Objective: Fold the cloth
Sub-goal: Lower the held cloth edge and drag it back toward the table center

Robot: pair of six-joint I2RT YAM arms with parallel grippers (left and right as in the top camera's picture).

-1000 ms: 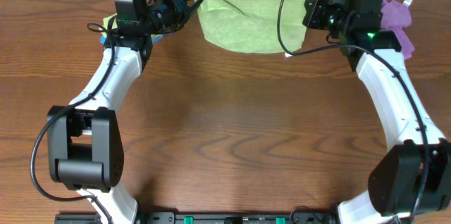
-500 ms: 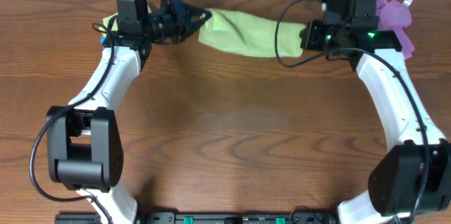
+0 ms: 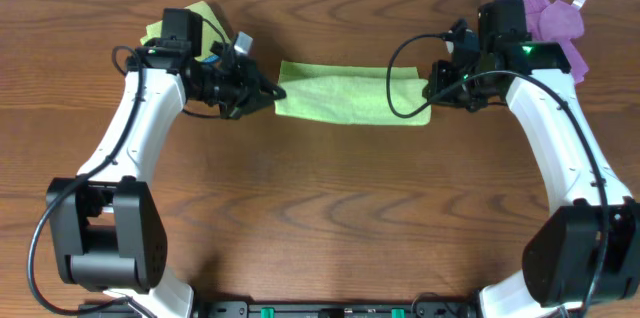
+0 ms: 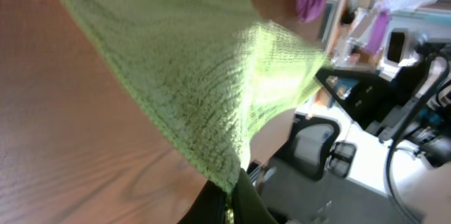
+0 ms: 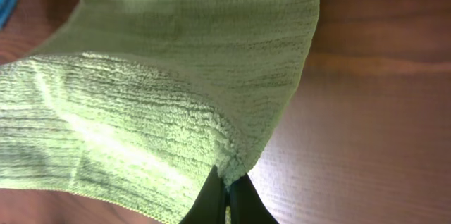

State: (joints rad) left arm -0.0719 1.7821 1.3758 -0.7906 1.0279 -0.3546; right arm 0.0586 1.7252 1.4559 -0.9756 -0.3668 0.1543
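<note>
Cloth (image 3: 350,93), lime green, spans as a narrow band between the two hands, low over the tabletop (image 3: 330,208). Left hand (image 3: 272,93) clenched on one end corner. Right hand (image 3: 431,93) clenched on the opposite corner. Both wrist views show towelling pinched right at the fingertips. Held from both ends, presumably so the gripped edge stays straight and the layers line up.

Right wrist view: a nearer layer rises to the grip and a farther layer lies flat beyond the fingertips. Reads as a half fold in hand, carried edge not yet laid down. Cannot tell whether the band's middle touches the wood.

Purple cloth (image 3: 548,18) sits behind the right hand and a yellow-green cloth (image 3: 180,20) behind the left. Both are apart from the held one.
</note>
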